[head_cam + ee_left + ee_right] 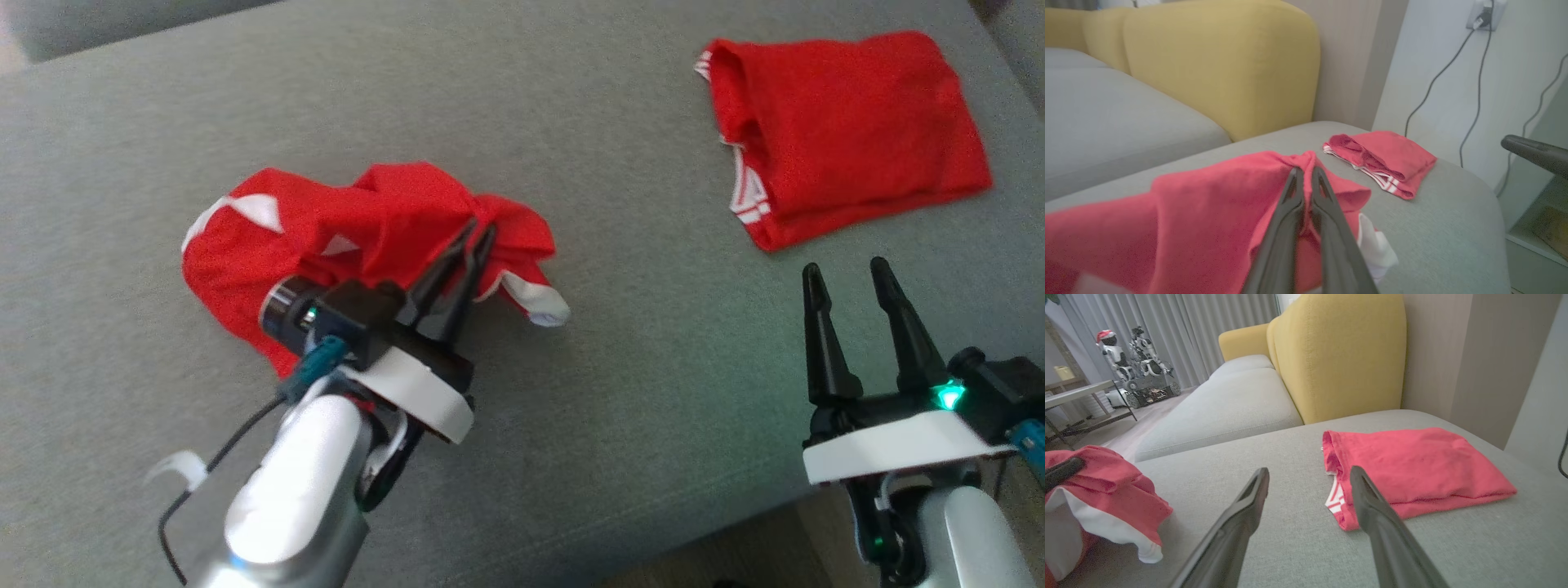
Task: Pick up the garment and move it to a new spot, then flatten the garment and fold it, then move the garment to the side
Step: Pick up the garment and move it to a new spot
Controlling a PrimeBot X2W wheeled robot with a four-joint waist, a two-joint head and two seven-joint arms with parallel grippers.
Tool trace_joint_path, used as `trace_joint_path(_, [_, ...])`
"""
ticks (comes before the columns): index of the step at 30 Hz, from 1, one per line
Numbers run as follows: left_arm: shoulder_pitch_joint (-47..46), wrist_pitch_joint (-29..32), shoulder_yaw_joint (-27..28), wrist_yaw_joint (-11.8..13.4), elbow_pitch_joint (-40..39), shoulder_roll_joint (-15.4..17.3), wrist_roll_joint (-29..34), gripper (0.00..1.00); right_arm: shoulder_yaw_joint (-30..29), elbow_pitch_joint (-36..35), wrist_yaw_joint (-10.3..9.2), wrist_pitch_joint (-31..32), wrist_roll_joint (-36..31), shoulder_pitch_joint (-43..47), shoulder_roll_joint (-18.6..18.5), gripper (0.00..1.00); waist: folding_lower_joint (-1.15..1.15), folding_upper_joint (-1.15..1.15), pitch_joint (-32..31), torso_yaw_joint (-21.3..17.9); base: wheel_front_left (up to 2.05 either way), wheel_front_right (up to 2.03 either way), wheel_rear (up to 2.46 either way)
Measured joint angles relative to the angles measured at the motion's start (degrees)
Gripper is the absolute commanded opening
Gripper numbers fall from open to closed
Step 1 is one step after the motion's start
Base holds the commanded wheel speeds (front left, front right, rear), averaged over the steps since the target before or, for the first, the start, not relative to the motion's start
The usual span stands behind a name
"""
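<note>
While the garment (245,261) lies on a grey cushion (620,425), cables (1438,77) cross the wall (1519,77).

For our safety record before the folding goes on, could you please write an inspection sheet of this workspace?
Surface: grey fabric sofa cushion, flat.
Job's things: crumpled red garment with white trim, at left; folded red garment with white stripes, far right, lying apart.
Clutter: nothing seen.
Grippers: left gripper, fingers shut on the crumpled garment; right gripper open, holding nothing, near the folded one.
Cables: dark cables hanging from a wall socket.
Surroundings: yellow upholstered backrest, grey curtains, small robots on the floor.
</note>
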Motion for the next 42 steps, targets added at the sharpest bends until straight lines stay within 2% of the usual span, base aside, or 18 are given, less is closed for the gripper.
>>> trace_joint_path(7, [-2.24, 0.00, -5.65, 0.00, 5.83, 0.09, -2.69, 0.00, 0.47, 1.07, 0.00, -1.31, 0.89, -1.47, 0.02, 1.00, 0.00, 0.00, 2.78, -2.82, 0.00, 0.00, 0.00])
trace_joint_path(8, [-2.40, 0.00, -5.94, 0.00, 6.06, 0.09, -3.03, 0.28, 0.38, 1.27, 0.00, -1.63, 0.89, -1.54, 0.02, 1.00, 0.00, 0.00, 2.91, -2.79, 0.00, 0.00, 0.00])
trace_joint_path(9, [-2.65, 0.00, -6.33, 0.00, 6.31, 0.08, -3.22, 0.90, 0.34, 1.53, 0.00, -1.67, 0.89, -1.62, 0.01, 1.00, 0.00, 0.00, 2.91, -2.61, 0.00, 0.00, 0.00])
trace_joint_path(10, [-2.85, 0.00, -6.36, 0.00, 6.19, 0.03, -3.42, 1.00, 0.32, 1.79, 0.00, -1.67, 0.80, -1.76, 0.02, 1.00, 0.00, 0.00, 2.82, -2.31, 0.00, 0.00, 0.00])
trace_joint_path(17, [-2.28, -0.01, -2.61, 0.56, 1.90, -0.25, -3.23, 1.00, 0.23, 2.10, 0.00, -1.65, 0.10, -1.88, 0.02, 1.00, 0.00, 0.00, 1.37, 0.58, 0.00, 0.00, 0.00])
trace_joint_path(25, [4.74, -0.02, 6.87, 5.67, -3.34, -0.48, -2.79, 1.00, -0.74, 1.80, 0.00, -0.29, -1.74, -1.80, 0.02, 1.00, 0.00, 0.00, -1.69, 6.46, 0.00, 0.00, 0.00])
trace_joint_path(31, [8.16, -0.12, 14.81, 8.75, -5.33, 1.07, -2.22, 1.00, -0.94, 1.11, 0.00, 0.99, -2.83, -1.67, 0.02, 1.00, 0.00, 0.00, -3.99, 11.15, 0.00, 0.00, 0.00])
trace_joint_path(38, [14.89, -0.13, 20.74, 9.72, -5.69, 2.61, -2.09, 1.00, -0.92, 0.65, 0.00, 2.49, -3.75, 0.42, 0.02, 1.00, 0.00, 0.00, -7.25, 14.88, 0.00, 0.00, 0.00])
trace_joint_path(42, [18.14, -0.12, 21.03, 9.67, -6.35, 2.81, -1.88, 1.00, -0.94, 0.25, 0.00, 2.92, -4.01, 1.25, 0.02, 1.00, 0.00, 0.00, -8.88, 16.02, 0.00, 0.00, 0.00])
